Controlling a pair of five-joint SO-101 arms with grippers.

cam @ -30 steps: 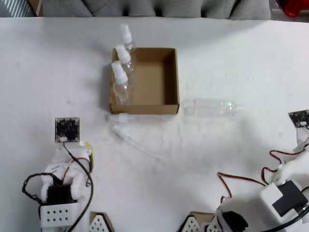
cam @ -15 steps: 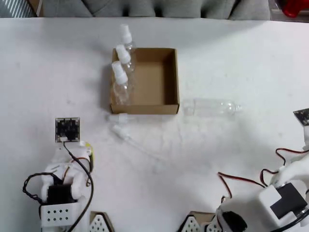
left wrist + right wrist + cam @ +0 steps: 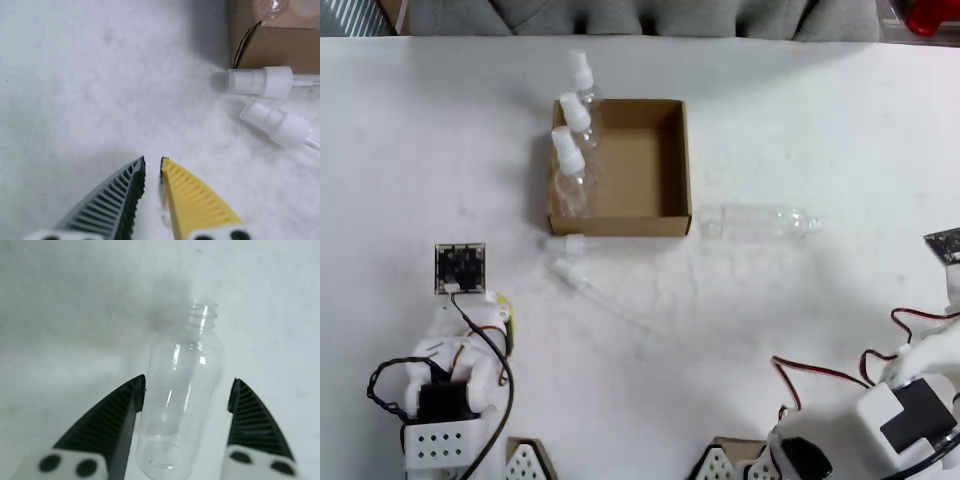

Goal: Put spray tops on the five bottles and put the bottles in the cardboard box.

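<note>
The cardboard box (image 3: 640,165) stands open at mid-table. Three clear bottles with white spray tops (image 3: 570,150) lie in a row along its left wall. A capless clear bottle (image 3: 755,222) lies on the table right of the box. Two loose spray tops (image 3: 565,243) (image 3: 570,275) lie just in front of the box, also in the left wrist view (image 3: 260,81) (image 3: 277,127). My left gripper (image 3: 153,162) is shut and holds nothing, short of those tops. My right gripper (image 3: 189,382) is open with a capless bottle (image 3: 182,405) between its fingers, neck pointing away.
The left arm (image 3: 455,350) is folded at the front left and the right arm (image 3: 915,410) at the front right edge, with red wires trailing. The box corner (image 3: 280,42) is just beyond the loose tops. Grey chair backs line the table's far side.
The right arm has shifted slightly toward the front right edge of the table. The left arm, box, bottles and tops have not moved.
</note>
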